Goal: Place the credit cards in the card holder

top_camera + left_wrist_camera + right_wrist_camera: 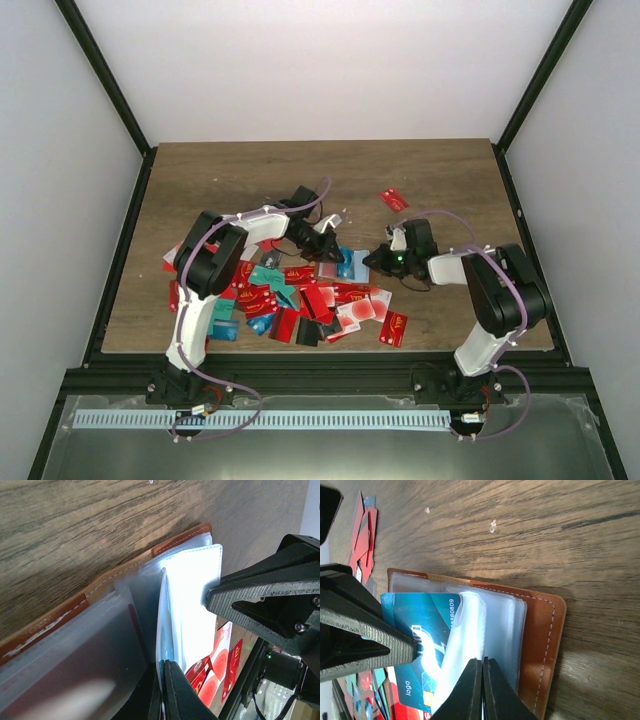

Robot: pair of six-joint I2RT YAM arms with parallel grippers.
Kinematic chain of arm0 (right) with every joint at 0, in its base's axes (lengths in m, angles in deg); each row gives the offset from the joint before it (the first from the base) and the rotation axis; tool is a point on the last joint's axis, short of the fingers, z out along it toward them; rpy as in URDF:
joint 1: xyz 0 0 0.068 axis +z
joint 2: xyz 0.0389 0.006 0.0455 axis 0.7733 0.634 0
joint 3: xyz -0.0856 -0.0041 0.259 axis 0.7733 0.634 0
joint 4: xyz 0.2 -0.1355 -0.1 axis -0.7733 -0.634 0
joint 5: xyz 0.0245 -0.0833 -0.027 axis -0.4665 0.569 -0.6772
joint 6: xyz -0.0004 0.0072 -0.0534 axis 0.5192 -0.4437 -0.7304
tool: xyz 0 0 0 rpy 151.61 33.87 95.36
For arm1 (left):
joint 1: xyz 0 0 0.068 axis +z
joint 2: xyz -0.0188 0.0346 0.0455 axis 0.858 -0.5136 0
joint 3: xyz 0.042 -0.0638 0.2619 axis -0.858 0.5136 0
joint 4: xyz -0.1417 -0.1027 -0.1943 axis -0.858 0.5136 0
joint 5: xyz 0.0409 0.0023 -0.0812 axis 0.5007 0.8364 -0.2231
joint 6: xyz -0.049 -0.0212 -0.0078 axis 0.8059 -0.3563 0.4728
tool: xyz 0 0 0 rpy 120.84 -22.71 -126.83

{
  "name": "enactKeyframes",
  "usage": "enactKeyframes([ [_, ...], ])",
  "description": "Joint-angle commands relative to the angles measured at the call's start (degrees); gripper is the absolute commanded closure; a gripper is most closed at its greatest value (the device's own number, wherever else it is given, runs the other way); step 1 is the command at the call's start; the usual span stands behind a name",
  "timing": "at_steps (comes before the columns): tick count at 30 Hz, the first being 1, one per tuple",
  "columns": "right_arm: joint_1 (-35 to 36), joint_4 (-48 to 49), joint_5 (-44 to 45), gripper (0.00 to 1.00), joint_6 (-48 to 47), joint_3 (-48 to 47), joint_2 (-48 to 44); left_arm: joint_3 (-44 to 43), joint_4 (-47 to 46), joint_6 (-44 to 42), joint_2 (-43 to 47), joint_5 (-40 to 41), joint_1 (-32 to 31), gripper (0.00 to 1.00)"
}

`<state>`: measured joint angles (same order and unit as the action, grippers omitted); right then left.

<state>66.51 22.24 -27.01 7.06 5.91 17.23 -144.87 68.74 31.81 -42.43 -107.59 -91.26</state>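
Card holder (545, 645) open, left gripper (162, 682) and right gripper (481, 680) both clamped on it (teal card (430, 615) half-in)

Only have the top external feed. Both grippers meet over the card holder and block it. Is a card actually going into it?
Observer: Yes. The right wrist view shows a teal card partly under a clear sleeve of the open card holder, not fully in.
Operator: Who has the sleeve?
Observer: The right gripper, jaws shut on the sleeve's edge.
Operator: And the left?
Observer: The left gripper is shut on a thin sheet with a teal edge, most likely that card. Its wrist view sees the sheet only edge-on.
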Motion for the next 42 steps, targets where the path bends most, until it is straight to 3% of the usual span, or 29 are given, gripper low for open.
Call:
enactKeyframes([
  [1, -0.22, -0.10, -0.17, 0.99, -0.53, -1.82, 1.13, 0.61, 0.53, -0.82, 0.67, 2.20, 0.28, 0.96],
  [16, -0.28, -1.66, 2.67, 0.99, -1.23, -1.44, -0.10, 0.40, 5.94, -4.97, 0.28, 3.87, 1.30, 0.96],
  [42, -0.21, -0.97, 1.95, 0.99, -1.07, -1.89, 0.52, -3.27, 5.65, -3.51, -4.78, -3.76, -0.43, 0.96],
])
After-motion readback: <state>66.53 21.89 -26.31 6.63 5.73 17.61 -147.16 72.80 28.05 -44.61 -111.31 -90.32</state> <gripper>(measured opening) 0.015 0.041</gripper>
